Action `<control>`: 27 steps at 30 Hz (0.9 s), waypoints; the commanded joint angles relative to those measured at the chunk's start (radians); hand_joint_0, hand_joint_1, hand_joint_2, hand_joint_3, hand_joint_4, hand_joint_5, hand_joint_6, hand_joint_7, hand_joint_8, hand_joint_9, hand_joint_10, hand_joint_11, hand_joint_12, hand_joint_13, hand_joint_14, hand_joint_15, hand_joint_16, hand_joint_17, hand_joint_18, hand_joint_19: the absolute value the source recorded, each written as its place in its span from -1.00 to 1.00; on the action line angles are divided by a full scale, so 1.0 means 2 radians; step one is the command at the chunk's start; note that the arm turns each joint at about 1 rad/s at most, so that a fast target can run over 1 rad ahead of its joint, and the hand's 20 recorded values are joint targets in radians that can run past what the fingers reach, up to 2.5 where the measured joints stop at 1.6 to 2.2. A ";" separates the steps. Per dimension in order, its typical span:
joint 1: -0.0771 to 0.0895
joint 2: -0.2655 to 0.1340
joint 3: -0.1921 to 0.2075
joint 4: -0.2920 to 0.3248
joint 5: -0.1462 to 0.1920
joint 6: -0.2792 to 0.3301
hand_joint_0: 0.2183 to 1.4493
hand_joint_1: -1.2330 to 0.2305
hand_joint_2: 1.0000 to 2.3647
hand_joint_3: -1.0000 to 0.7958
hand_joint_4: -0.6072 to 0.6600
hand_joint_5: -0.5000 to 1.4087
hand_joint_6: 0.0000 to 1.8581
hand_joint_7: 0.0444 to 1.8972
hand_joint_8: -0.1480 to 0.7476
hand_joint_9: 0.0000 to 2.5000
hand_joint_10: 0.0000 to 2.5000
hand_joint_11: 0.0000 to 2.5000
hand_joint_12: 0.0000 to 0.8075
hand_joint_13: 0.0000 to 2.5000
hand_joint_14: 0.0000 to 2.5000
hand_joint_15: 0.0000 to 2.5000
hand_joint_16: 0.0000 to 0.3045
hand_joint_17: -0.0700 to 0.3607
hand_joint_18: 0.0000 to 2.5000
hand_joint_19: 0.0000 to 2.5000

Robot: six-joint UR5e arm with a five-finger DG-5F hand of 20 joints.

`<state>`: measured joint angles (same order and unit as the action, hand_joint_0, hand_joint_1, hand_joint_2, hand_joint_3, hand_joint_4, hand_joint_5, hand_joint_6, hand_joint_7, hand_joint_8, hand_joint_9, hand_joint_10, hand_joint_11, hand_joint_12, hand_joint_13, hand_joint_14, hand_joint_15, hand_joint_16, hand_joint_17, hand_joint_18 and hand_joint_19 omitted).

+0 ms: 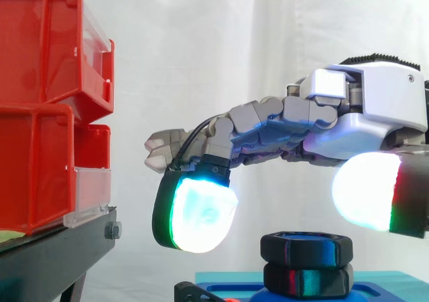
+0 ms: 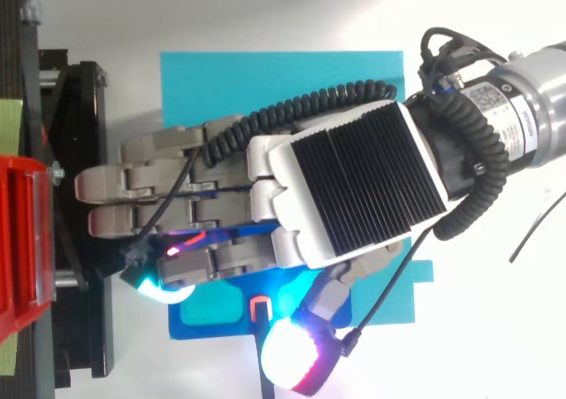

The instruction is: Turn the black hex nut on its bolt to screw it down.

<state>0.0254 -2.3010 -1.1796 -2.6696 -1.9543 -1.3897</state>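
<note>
The hand (image 1: 375,108) is grey and white, black-ribbed on its back. Its fingertips (image 1: 201,215) glow white, tinged cyan, green and red. The hex nut (image 1: 306,247) is black, its base (image 2: 208,324) blue, the mat (image 2: 283,76) teal. The bins (image 1: 40,108) are red, the stand (image 1: 53,248) black, the curtain (image 1: 234,47) white.

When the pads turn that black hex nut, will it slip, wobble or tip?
The black hex nut looks rigid and flat-sided, so the pads should probably get purchase rather than slip. It sits level above the blue base, so tipping seems unlikely. The robot hand hovers open above it.
</note>
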 commanded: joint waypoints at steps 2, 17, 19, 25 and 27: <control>-0.005 0.000 0.000 -0.023 -0.007 0.000 -0.54 0.01 -1.00 -0.44 0.27 -0.69 -0.46 -0.05 -0.11 -0.76 -1.00 -1.00 -0.13 -0.92 -1.00 -1.00 -0.66 -0.14 -0.86 -0.94; -0.010 0.000 0.015 -0.041 -0.027 0.000 -0.64 -0.09 -1.00 -0.44 0.41 -0.69 -0.46 0.15 -0.06 -0.73 -1.00 -0.96 -0.08 -0.86 -1.00 -1.00 -0.63 -0.08 -0.80 -0.95; -0.011 0.000 0.015 -0.043 -0.027 0.000 -0.69 -0.03 -1.00 -0.44 0.42 -0.69 -0.46 0.12 -0.04 -0.72 -1.00 -0.96 -0.05 -0.86 -1.00 -1.00 -0.61 -0.05 -0.79 -0.95; -0.012 0.000 0.015 -0.040 -0.027 0.000 -0.78 0.00 -1.00 -0.44 0.42 -0.69 -0.46 0.02 0.01 -0.71 -1.00 -0.97 0.02 -0.84 -1.00 -1.00 -0.57 0.02 -0.77 -0.97; -0.013 0.000 0.015 -0.039 -0.027 0.000 -0.77 -0.04 -1.00 -0.44 0.37 -0.70 -0.46 -0.05 0.01 -0.71 -1.00 -0.97 0.02 -0.85 -1.00 -1.00 -0.57 0.01 -0.77 -0.97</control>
<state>0.0010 -2.3008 -1.1500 -2.7491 -2.0079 -1.3898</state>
